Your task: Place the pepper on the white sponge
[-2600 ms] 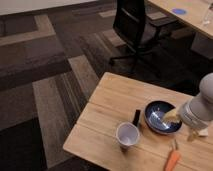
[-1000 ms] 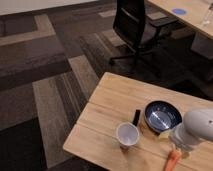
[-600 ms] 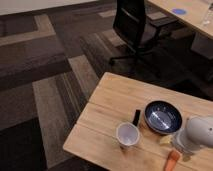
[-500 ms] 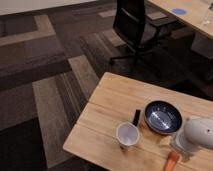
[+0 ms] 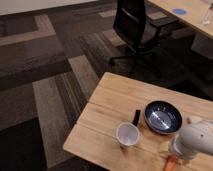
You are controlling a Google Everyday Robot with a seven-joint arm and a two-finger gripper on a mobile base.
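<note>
One slim orange-red pepper (image 5: 170, 164) lies toward the near edge of the wooden worktop (image 5: 120, 95). It is tapered and carrot-like, cut off by the bottom of the view and partly covered by the gripper (image 5: 174, 156). The gripper sits right over the pepper's upper end, under the bulky pale-grey arm (image 5: 197, 140); it is partly open, not pinching.

The white sponge (image 5: 194, 120) is a small pale block just right of the dark blue bowl (image 5: 162, 118), half hidden behind the arm and apart from the pepper. The small yellowish piece just below the bowl is one of the gripper's fingers. A white paper cup (image 5: 128, 134) stands left of the pepper, with a short black oblong object (image 5: 136, 117) between it and the bowl. A black office chair (image 5: 135, 25) stands beyond the far edge.

Compared with 2.6 s ago, the arm has come down from beside the bowl toward the near edge, while the pepper lies about where it lay.
</note>
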